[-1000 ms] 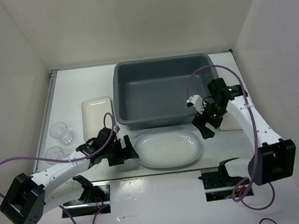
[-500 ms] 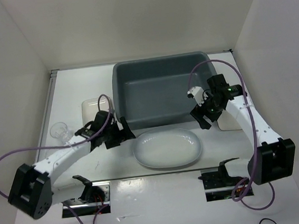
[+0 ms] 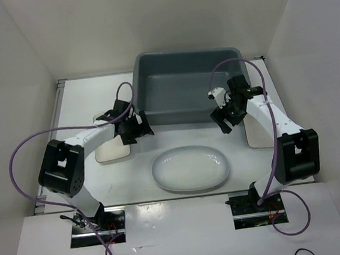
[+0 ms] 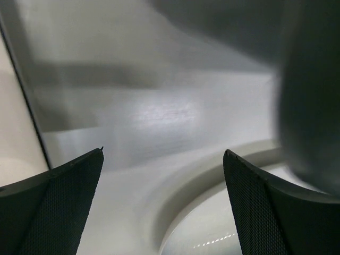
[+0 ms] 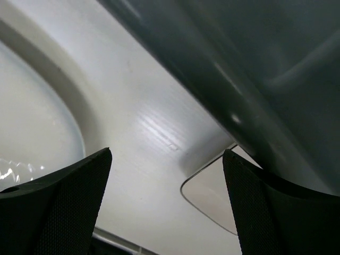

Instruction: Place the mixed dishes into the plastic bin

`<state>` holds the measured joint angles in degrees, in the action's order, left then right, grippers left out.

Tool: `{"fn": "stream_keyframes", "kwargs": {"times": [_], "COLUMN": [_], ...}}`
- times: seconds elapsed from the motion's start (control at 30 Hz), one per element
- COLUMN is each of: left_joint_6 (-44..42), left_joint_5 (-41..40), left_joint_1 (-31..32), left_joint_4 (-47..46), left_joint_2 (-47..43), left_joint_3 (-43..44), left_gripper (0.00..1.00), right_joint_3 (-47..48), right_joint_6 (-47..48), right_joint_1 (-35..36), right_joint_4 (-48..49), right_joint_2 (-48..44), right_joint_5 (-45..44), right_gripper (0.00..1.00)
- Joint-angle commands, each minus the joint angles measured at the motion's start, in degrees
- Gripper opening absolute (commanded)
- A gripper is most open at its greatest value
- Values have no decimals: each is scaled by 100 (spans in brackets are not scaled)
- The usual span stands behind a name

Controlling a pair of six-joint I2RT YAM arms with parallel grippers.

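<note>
The dark grey plastic bin (image 3: 191, 92) stands at the back middle of the table. My left gripper (image 3: 144, 130) is open and empty at its front left corner. My right gripper (image 3: 220, 120) is open and empty at its front right corner. The white oval platter (image 3: 190, 169) lies in front of the bin, between the arms. A cream plate (image 3: 113, 150) lies partly under my left arm, and a white plate (image 3: 258, 132) partly under my right arm. In the left wrist view the gripper (image 4: 163, 153) frames the platter's rim (image 4: 223, 234) beside the bin (image 4: 308, 106). In the right wrist view the gripper (image 5: 167, 153) frames the table between the bin (image 5: 255, 79), platter (image 5: 32, 122) and plate (image 5: 212, 196). I cannot make out the glass cups.
White walls close in the table on the left, back and right. A purple cable (image 3: 17, 166) loops out to the left of my left arm. Both arm bases (image 3: 250, 207) sit at the near edge.
Both grippers have moved away from the near edge to the bin's front corners. The bin has slid toward the back wall. The platter has stayed put.
</note>
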<state>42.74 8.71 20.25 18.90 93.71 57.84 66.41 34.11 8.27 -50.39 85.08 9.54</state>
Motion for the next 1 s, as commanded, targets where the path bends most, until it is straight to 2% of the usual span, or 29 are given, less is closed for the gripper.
{"fn": "stream_keyframes", "kwargs": {"times": [0.0,0.27,0.47,0.57,0.63,0.67,0.77,0.8,0.87,0.97], "left_joint_6": [-258,-424,-425,-425,-425,-425,-504,-504,-434,-302], "left_joint_5": [130,236,403,596,650,763,1404,1753,1949,2082], "left_joint_1": [-48,-223,-337,-338,-285,-215,-48,-48,101,259], "left_joint_4": [-79,35,114,228,229,290,221,220,220,220], "left_joint_2": [349,1122,1299,1063,632,483,-132,-404,-721,-1125], "left_joint_3": [621,1667,1870,1784,1591,1476,809,599,-26,-782], "left_gripper": [100,100,100,100,100,100,100,100,100,100], "right_joint_3": [530,1785,2033,1912,1457,1245,541,418,57,-497], "right_joint_6": [-229,-291,-414,-729,-871,-932,-609,-607,-476,-475], "right_joint_1": [-10,-10,-10,-10,-10,-10,139,200,201,201], "right_joint_4": [907,1286,1243,1058,909,786,330,241,22,-32], "right_joint_2": [411,1687,1758,1075,556,6,-866,-966,-1019,-1370], "right_joint_5": [-460,-936,-876,-299,142,719,1740,1883,2165,1965], "right_gripper": [89,92,93,93,94,98,98,98,98,98]}}
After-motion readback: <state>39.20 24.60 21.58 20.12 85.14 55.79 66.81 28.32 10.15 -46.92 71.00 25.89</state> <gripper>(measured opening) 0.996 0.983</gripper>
